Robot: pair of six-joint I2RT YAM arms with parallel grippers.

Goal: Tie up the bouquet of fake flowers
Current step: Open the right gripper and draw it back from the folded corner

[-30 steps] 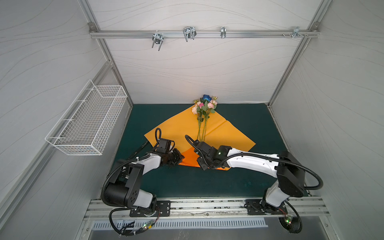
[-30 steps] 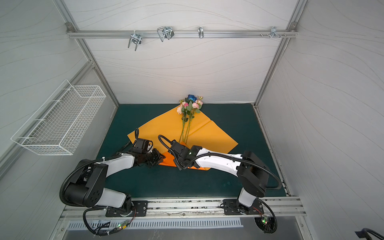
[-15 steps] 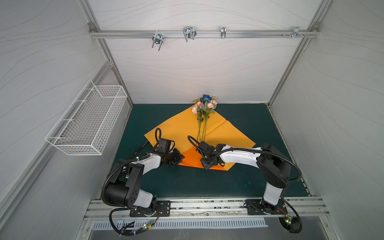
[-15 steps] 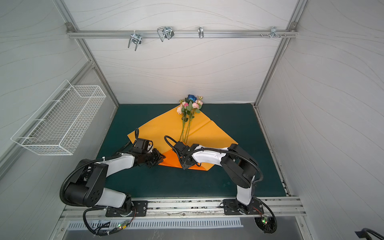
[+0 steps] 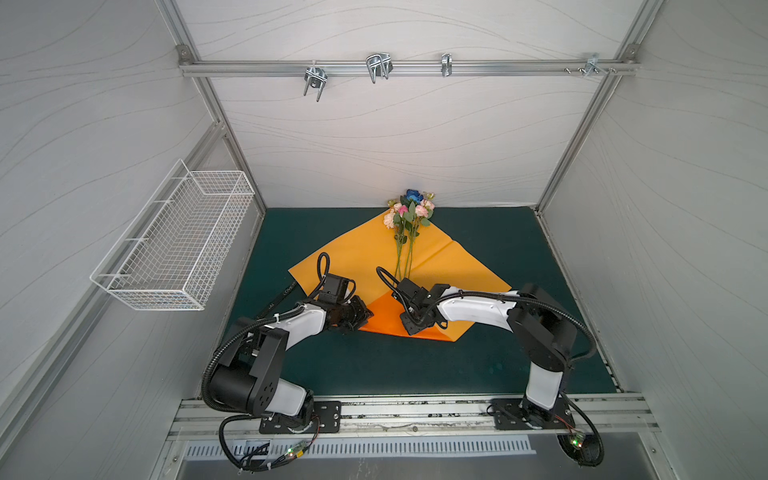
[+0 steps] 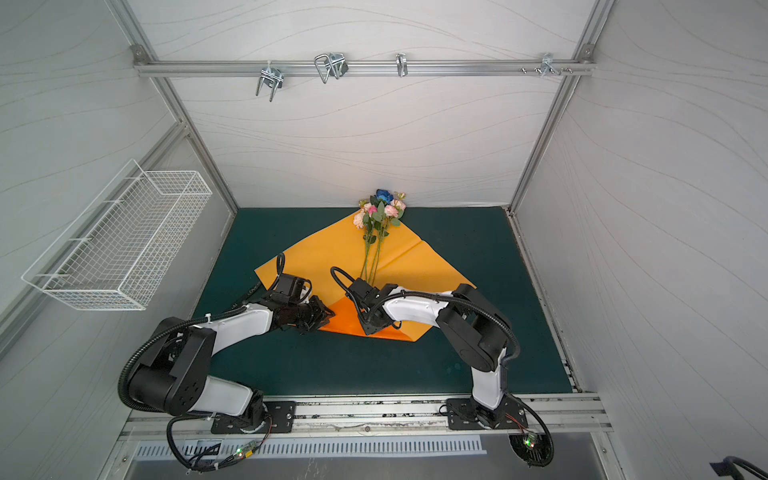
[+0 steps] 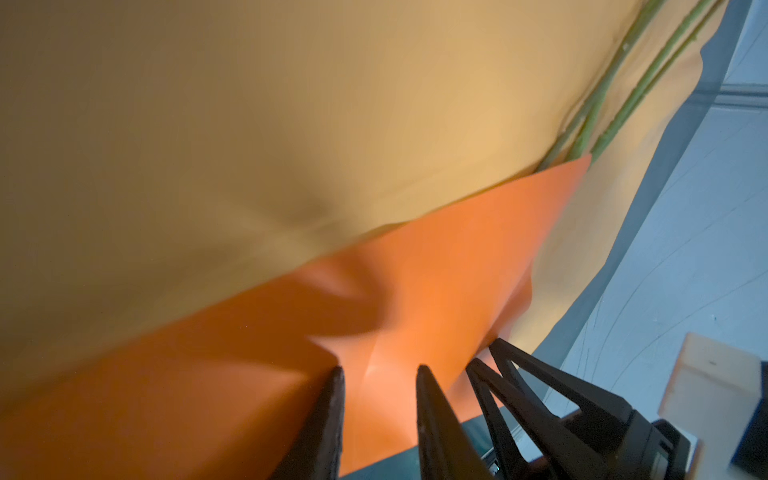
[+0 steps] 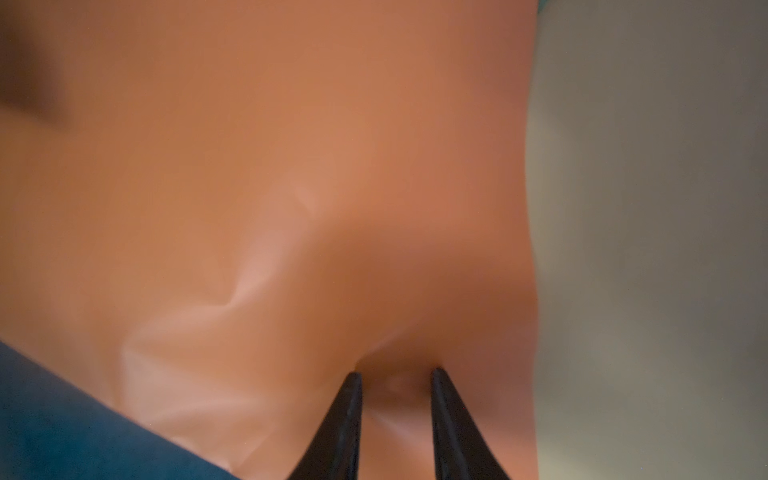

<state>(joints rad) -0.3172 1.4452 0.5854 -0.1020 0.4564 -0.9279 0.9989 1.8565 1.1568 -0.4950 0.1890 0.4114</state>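
Note:
The bouquet of fake flowers (image 5: 409,212) (image 6: 380,212) lies on orange wrapping paper (image 5: 357,253) (image 6: 320,249), blooms toward the back wall. The paper's near corner is folded up as a darker flap (image 5: 384,311) (image 7: 436,266) over the ends of the green stems (image 7: 598,104). My left gripper (image 5: 365,318) (image 6: 328,316) (image 7: 379,370) sits at the flap's left edge, jaws a little apart, with paper behind them. My right gripper (image 5: 411,330) (image 6: 372,330) (image 8: 395,372) presses its tips onto the flap, jaws slightly apart, the paper puckered between them.
A black lettered ribbon (image 5: 282,295) (image 6: 249,293) lies on the green mat left of the paper, partly under my left arm. A white wire basket (image 5: 178,241) hangs on the left wall. Metal hooks (image 5: 378,68) hang from the back rail.
My right arm has drawn its elbow in toward the middle while its gripper came down onto the flap. The left arm has barely moved.

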